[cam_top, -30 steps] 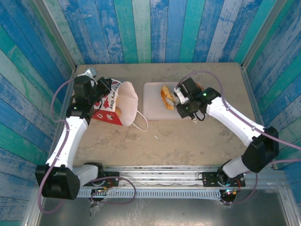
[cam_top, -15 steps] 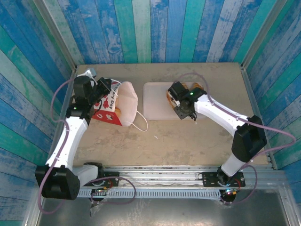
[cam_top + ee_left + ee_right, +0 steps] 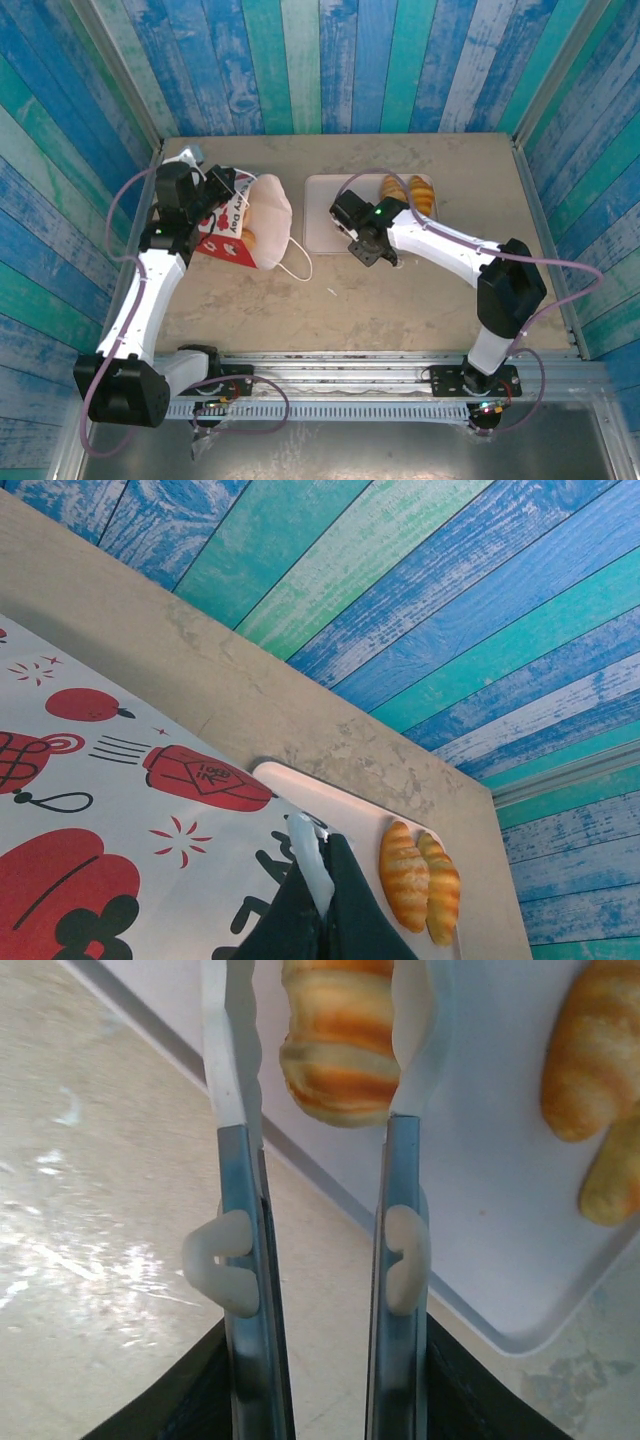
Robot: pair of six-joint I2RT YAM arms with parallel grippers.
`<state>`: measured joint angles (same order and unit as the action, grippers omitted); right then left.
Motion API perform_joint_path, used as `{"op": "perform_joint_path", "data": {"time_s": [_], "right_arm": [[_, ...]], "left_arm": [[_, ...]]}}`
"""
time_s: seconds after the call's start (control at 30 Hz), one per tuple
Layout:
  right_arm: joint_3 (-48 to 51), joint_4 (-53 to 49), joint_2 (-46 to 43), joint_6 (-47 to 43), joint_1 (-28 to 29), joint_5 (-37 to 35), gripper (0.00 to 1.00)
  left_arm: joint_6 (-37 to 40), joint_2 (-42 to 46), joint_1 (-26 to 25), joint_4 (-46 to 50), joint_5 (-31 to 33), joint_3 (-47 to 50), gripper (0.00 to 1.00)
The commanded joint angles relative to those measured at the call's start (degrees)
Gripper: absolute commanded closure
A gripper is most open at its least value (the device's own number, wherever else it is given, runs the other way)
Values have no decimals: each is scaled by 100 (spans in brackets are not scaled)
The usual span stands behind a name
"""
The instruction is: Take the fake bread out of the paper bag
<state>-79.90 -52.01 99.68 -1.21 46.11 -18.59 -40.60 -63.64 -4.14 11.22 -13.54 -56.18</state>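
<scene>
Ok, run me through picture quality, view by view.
Right wrist view: glare streaks on the table, and the striped roll looks slightly soft. Left wrist view: the bag up close is blurry, the wall planks sharper. Top view: even light, only faint shadows.

The paper bag [image 3: 226,222] is printed red and white; the fake bread [image 3: 396,188] is golden-brown with darker stripes, the tray [image 3: 322,218] pale white, the table [image 3: 400,295] mottled beige, the twelve o'clock wall planks [image 3: 330,60] blue and teal
</scene>
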Motion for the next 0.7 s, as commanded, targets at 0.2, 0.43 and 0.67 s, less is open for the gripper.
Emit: {"op": "perform_joint_path", "data": {"time_s": [0.2, 0.43, 0.67], "right_arm": [[-464, 50, -313, 225, -115, 831, 54], [-500, 75, -456, 325, -885, 1866, 51], [-865, -462, -25, -58, -1133, 2227, 50]], "left_arm": [[147, 299, 1, -33, 156, 37, 98], [139, 348, 1, -65, 152, 103, 98], [210, 413, 1, 5, 193, 107, 98]]}}
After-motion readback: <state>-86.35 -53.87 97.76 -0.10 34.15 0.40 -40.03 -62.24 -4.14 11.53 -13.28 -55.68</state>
